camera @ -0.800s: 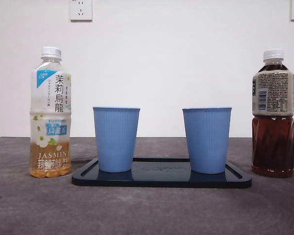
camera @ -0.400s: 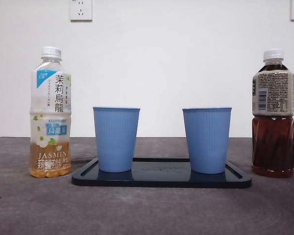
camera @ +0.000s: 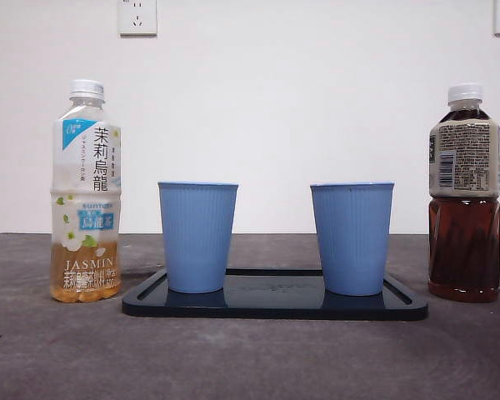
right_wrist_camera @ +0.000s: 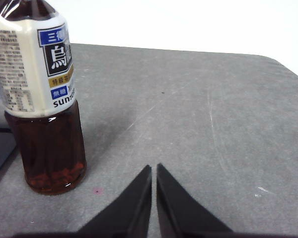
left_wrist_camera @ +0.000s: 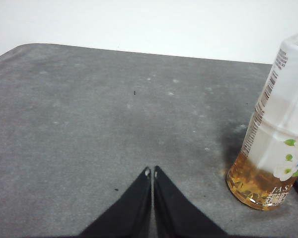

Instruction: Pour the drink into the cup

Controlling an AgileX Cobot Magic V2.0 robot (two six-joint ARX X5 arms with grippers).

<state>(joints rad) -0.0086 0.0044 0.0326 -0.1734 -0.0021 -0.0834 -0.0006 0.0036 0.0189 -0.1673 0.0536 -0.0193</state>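
both claws closed & empty: left gripper (left_wrist_camera: pixel 152 171) nr jasmine bottle (left_wrist_camera: pixel 273 148), right gripper (right_wrist_camera: pixel 153 168) nr dark bottle (right_wrist_camera: pixel 39 99).

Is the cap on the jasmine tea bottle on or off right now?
On. The jasmine tea bottle stands upright beside the tray with its white cap seated on the neck.

On the bench (camera: pixel 250 358) the tray (camera: pixel 275 304) sits centre, two cups (camera: pixel 197 237) (camera: pixel 352 238) on it, at nine and three o'clock. Jasmine bottle (camera: pixel 86 192) stands farther toward nine, tea bottle (camera: pixel 464 193) farther toward three.
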